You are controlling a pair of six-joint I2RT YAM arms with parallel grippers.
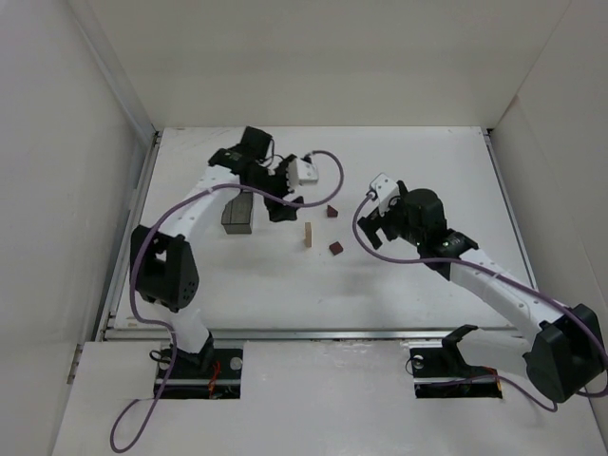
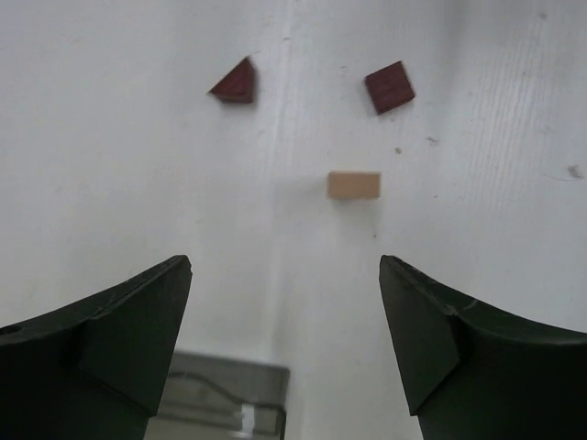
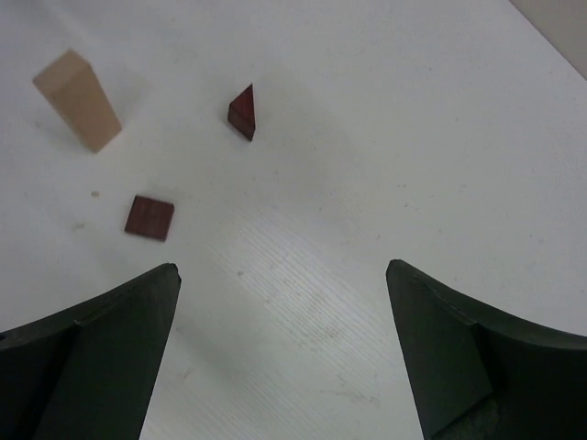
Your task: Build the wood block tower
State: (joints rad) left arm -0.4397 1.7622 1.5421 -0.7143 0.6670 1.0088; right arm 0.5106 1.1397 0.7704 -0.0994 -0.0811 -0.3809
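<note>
at the left gripper: spread wide, with nothing between the two dark fingers at the lower corners of the left wrist view; holds nothing, touches nothing; just above the gap, near frame centre, finds the tan block, seen end-on from above, alone on the white table; further up, finds the triangular dark block to the upper left and the square dark block to the upper right, both apart from the tan block and from each other; at the bottom edge, between the fingers, catches a corner of the dark bin; at the right gripper: likewise wide open and empty, fingers at the lower corners of the right wrist view, bare table between them; in the upper left of that frame, shows the tan block upright, the triangular dark block to its right, the square dark block lying flat below them; from above, places the left gripper at upper centre, just right of the bin, the right gripper right of centre, and the three blocks between the two grippers, none stacked.
</note>
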